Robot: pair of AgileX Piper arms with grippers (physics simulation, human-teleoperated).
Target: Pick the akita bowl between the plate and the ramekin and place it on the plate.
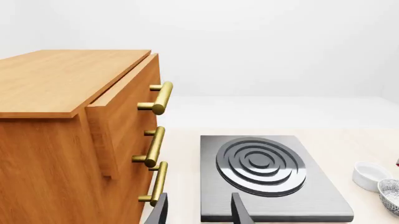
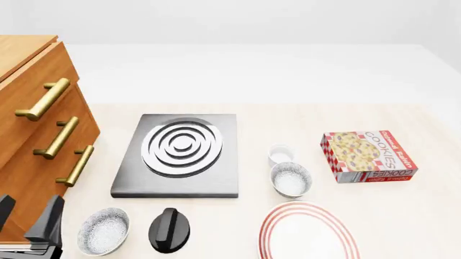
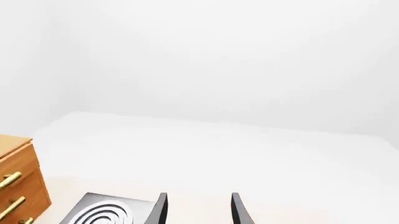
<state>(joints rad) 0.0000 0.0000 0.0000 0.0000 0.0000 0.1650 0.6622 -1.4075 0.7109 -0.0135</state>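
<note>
The akita bowl [image 2: 291,179] sits right of centre, between the ramekin [image 2: 280,154] and the nearer plate [image 2: 308,232]. Both our grippers, left gripper [image 1: 198,211] and right gripper [image 3: 198,209], gape wide, holding nothing. We risk grabbing the twin bowl [image 2: 103,231] at near left.

- The front view's lower edge cuts off my plate [image 2: 308,233] at the bench's near edge.
- My left pincer [image 2: 29,218] is cropped at that corner.
- The akita bowl [image 1: 391,194] shows only partly in my left wrist view.
</note>
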